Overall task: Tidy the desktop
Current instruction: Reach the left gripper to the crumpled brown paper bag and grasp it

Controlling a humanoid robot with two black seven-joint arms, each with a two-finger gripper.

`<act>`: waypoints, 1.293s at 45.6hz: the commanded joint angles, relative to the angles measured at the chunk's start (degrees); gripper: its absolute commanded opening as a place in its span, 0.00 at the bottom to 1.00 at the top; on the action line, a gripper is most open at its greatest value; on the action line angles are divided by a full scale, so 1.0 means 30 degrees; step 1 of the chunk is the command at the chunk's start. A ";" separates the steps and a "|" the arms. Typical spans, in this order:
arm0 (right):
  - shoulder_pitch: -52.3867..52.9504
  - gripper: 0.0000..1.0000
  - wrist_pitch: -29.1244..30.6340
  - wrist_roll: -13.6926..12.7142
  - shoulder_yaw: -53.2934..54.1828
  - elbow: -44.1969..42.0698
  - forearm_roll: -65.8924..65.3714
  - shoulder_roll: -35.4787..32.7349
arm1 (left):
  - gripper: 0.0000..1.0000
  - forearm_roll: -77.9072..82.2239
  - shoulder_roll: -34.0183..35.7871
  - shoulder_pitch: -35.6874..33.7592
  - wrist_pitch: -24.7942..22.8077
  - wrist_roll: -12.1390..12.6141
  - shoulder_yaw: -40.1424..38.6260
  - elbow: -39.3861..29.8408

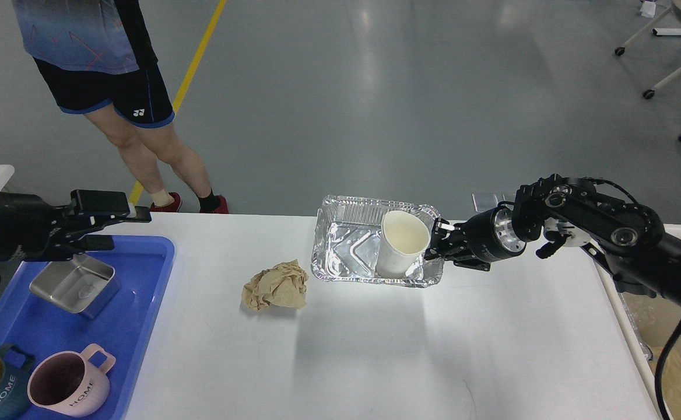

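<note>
From the head view, the large smooth white rectangular table fills the lower middle. At its 12 o'clock sits a shiny rectangular foil tray holding a white paper cup. The right end effector pinches the tray's 3 o'clock rim. A crumpled brown paper ball lies at the tray's 8 o'clock. The left end effector, fingers spread, hovers over a blue plastic tray.
</note>
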 commanded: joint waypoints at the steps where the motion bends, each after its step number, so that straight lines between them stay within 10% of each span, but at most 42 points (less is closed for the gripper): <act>1: -0.0280 0.00 0.0000 -0.0001 0.0204 0.0033 -0.0003 -0.0041 | 0.97 -0.0283 -0.2902 0.0433 0.0432 0.0049 0.0032 0.2377; 15: -0.0339 0.00 0.0000 -0.0001 0.0262 0.0033 -0.0033 -0.0099 | 0.97 -0.0253 -0.8969 0.2426 0.1312 0.0020 -0.0027 0.8648; 59: -0.0573 0.00 0.0000 -0.0001 0.0262 0.0238 -0.0033 -0.0568 | 0.97 -0.0019 -1.7467 0.3569 0.1810 0.0020 0.0149 1.6501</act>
